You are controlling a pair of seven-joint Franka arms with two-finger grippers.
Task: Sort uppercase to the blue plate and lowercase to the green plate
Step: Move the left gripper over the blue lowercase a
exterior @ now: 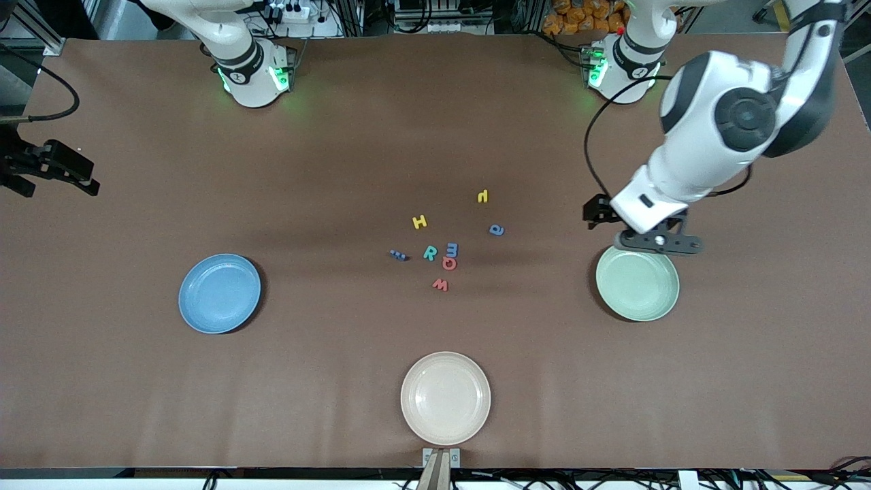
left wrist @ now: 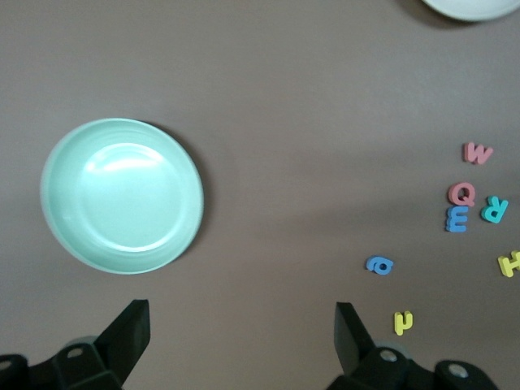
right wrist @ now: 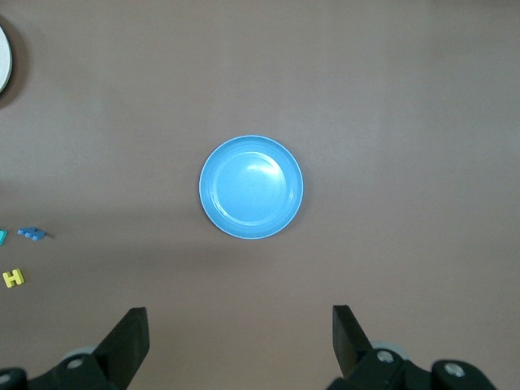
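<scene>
The foam letters lie loose mid-table between the plates: uppercase yellow H (exterior: pixel 420 222), teal R (exterior: pixel 429 253), red Q (exterior: pixel 449 263), blue E and a blue zigzag letter (exterior: pixel 399 255); lowercase yellow n (exterior: pixel 482 197), blue a (exterior: pixel 497 230) and red w (exterior: pixel 440 284). The blue plate (exterior: pixel 219 293) sits toward the right arm's end, the green plate (exterior: pixel 637 284) toward the left arm's end; neither holds a letter. My left gripper (left wrist: pixel 242 313) hangs open and empty over the green plate's (left wrist: pixel 122 195) farther edge. My right gripper (right wrist: pixel 240 317), open and empty, is high above the table near the blue plate (right wrist: pixel 251 187).
A cream plate (exterior: pixel 446 398) lies near the table's front edge, nearer the camera than the letters. My black right gripper with a cable (exterior: pixel 47 167) juts in at the right arm's end of the table. Bare brown tabletop separates the letters from each plate.
</scene>
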